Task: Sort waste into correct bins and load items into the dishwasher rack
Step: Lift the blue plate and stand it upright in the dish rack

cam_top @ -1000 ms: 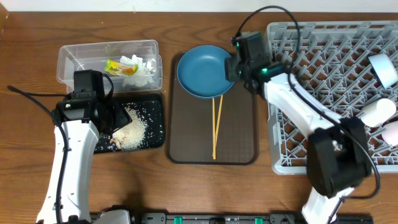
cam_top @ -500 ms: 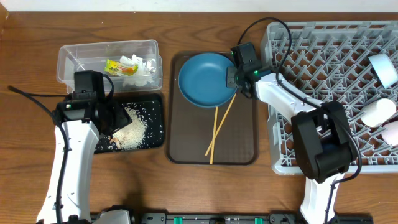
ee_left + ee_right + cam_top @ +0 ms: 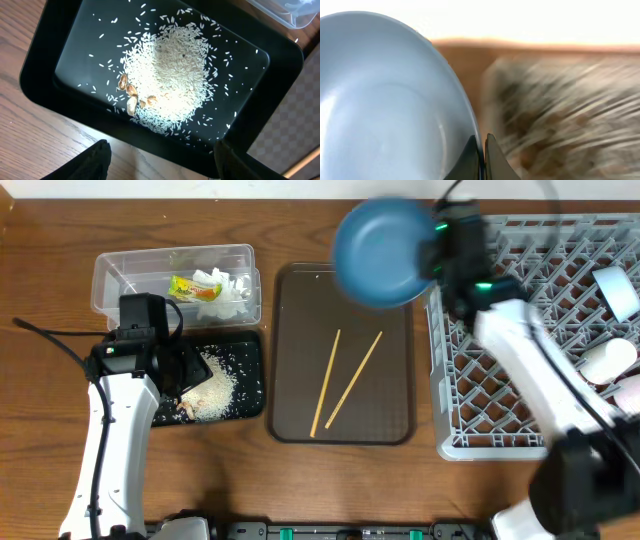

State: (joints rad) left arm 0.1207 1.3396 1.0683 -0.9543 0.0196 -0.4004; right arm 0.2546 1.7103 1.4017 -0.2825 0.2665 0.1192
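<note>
Two chopsticks (image 3: 325, 383) lay loose on the brown tray (image 3: 300, 310), both slanting. Their near ends were close together and their far ends were spread apart.

Right hand (image 3: 482, 152): pressed together on the rim of the blue plate (image 3: 380, 250), one finger on each face. The wrist view showed the rim thin between the tips. From overhead, the plate sat over the far right corner of the brown tray, just beside the rack (image 3: 445, 410). It was blurred there, and so was the background in the wrist view. I judged it was held in the air, off the tray.

Left hand (image 3: 162, 167): spread wide, nothing between the fingers. It hung over the left part of the black tray (image 3: 75, 55), looking straight down.

Black tray: a heap of rice (image 3: 170, 75) in the middle, with stray grains scattered to the walls. A few brown bits (image 3: 131, 92) were at the edge of the heap. I could not tell what they were.

Clear box (image 3: 120, 265): on the worktop (image 3: 300, 490) just behind the black tray. It held crumpled tissue (image 3: 235, 290) and a yellow-green wrapper (image 3: 190, 288), lying side by side.

Rack: on the right of the worktop, beside the brown tray. At its far right edge were a bowl (image 3: 615, 288), a pale cup (image 3: 608, 360) and a pink cup (image 3: 630, 395), all partly cut off by the frame.
</note>
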